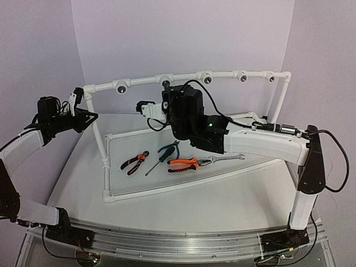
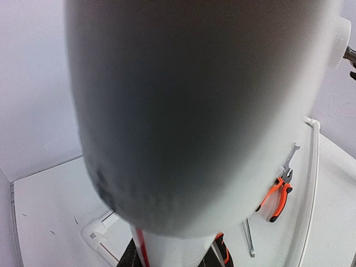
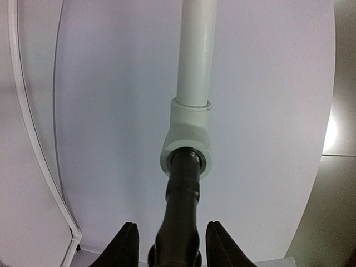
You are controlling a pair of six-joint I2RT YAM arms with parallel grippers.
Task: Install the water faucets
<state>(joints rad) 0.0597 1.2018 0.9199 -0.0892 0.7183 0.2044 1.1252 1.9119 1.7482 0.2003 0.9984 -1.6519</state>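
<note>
The water faucet (image 3: 181,217), small and black, has its threaded end in the socket of a white tee fitting (image 3: 186,130) on the pipe frame's top rail (image 1: 183,77). My right gripper (image 3: 171,245) stands around the faucet body with a slim gap on each side, so it is open. In the top view the faucet (image 1: 166,85) sits just in front of the right gripper (image 1: 167,94). My left gripper (image 1: 89,115) is shut on the frame's left upright pipe (image 1: 95,125). That pipe (image 2: 200,111) fills the left wrist view as a blur and runs down through the left gripper (image 2: 175,253).
Orange-handled pliers (image 1: 134,162), a second pair (image 1: 183,164), a blue-handled tool (image 1: 167,151) and a wrench (image 1: 225,158) lie on the table inside the frame. More tee sockets (image 1: 207,78) (image 1: 243,77) line the top rail. Purple walls stand behind.
</note>
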